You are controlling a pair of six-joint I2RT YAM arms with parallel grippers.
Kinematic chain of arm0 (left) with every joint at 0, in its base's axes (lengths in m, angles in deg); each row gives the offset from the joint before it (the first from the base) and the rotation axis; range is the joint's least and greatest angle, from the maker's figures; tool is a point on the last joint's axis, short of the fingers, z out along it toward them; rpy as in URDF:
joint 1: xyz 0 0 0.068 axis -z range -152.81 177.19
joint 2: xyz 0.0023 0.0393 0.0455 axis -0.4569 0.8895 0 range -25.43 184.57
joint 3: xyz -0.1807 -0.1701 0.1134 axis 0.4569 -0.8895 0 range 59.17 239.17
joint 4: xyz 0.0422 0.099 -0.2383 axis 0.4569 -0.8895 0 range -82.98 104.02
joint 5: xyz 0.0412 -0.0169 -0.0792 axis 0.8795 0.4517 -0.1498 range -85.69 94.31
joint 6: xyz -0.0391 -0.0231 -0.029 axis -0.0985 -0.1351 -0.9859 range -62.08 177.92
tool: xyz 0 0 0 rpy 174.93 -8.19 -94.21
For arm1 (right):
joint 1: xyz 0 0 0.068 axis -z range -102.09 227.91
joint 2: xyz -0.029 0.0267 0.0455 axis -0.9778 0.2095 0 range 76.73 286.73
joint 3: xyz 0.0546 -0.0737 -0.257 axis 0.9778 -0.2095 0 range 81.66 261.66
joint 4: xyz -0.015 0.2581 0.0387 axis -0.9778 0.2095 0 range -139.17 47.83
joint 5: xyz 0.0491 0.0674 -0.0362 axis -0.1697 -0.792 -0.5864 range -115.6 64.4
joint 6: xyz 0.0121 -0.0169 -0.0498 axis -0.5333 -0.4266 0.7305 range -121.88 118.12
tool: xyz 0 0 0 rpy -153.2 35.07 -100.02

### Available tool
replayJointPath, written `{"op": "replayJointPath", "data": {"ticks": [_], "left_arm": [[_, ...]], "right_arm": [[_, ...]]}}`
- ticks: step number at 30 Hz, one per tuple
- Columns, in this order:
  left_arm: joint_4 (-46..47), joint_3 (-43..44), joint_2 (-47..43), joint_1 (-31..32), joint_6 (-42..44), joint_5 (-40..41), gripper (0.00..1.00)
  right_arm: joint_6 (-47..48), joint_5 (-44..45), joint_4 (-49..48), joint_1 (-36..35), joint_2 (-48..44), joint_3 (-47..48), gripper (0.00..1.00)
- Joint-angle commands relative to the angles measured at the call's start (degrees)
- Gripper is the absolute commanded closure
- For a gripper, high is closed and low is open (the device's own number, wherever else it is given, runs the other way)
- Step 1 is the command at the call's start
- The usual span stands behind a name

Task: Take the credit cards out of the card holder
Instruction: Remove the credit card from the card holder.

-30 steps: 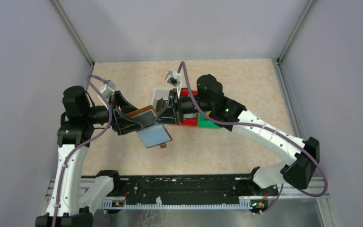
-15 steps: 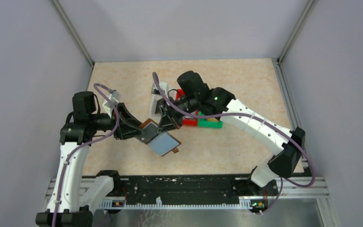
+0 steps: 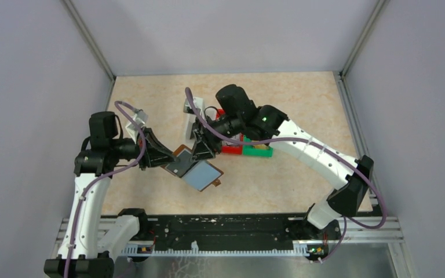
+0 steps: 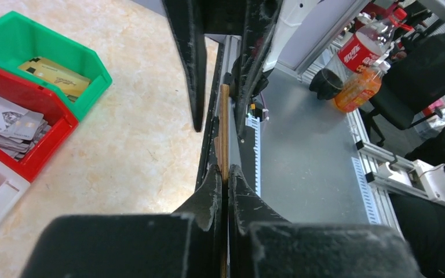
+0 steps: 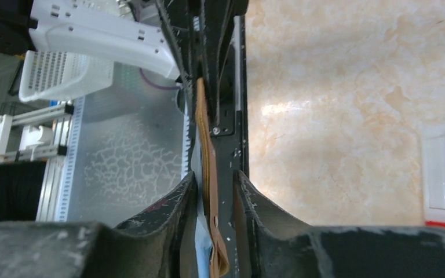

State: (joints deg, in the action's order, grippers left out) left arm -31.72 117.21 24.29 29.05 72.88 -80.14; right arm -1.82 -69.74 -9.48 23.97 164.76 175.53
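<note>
Left wrist: left hand [image 4: 225, 172] pinches thin brown card holder [image 4: 224, 119].

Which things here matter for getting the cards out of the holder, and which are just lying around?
Job: card holder, silver credit cards in red bin, gold credit cards in green bin.
Lying about: cola bottle, orange bottle, white basket.

Left arm [image 3: 84, 197] rises from its base, forearm level, pointing right. Left gripper [image 4: 225, 174] is pinched tight on the card holder [image 4: 224, 127] edge. Right arm [image 3: 318, 159] arcs in from the right, wrist tilted down-left. Right gripper [image 5: 213, 179] jaws are slightly parted, straddling the holder, tips near the left's.
</note>
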Motion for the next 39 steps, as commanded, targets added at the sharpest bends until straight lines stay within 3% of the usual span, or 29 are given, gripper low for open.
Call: {"op": "replayJointPath", "data": {"ticks": [1,3,8,13,21,32,39], "left_arm": [[12.36,-2.67,-0.32,0.15,-12.13,-3.05,1.0],[20.77,-4.43,-0.74,0.15,-21.57,-1.22,1.0],[36.53,-7.48,-2.87,0.2,-39.25,10.68,1.0],[49.16,-9.85,-4.72,0.15,-52.22,16.37,1.0],[54.95,-10.81,-4.64,0.15,-59.76,16.76,1.0],[62.68,-12.38,-5.58,0.15,-68.49,16.24,1.0],[63.57,-12.39,-5.51,0.15,-69.4,15.77,1.0]], "right_arm": [[-8.1,6.62,-13.01,2.15,-4.53,-1.61,0.64],[-14.16,9.01,-20.91,4.39,-8.33,-5.92,0.54],[-27.53,18.74,-41.22,6.55,-20.37,-19.22,0.41],[-40.73,17.28,-53.2,5.58,-25.03,-30.5,0.4],[-52.4,17.6,-67.52,0.56,-20.01,-40.46,0.43],[-54.54,19.87,-73.79,-0.51,-15.88,-41.83,0.46],[-57.18,19.53,-81.23,-0.41,-14.03,-41.48,0.53]]}}
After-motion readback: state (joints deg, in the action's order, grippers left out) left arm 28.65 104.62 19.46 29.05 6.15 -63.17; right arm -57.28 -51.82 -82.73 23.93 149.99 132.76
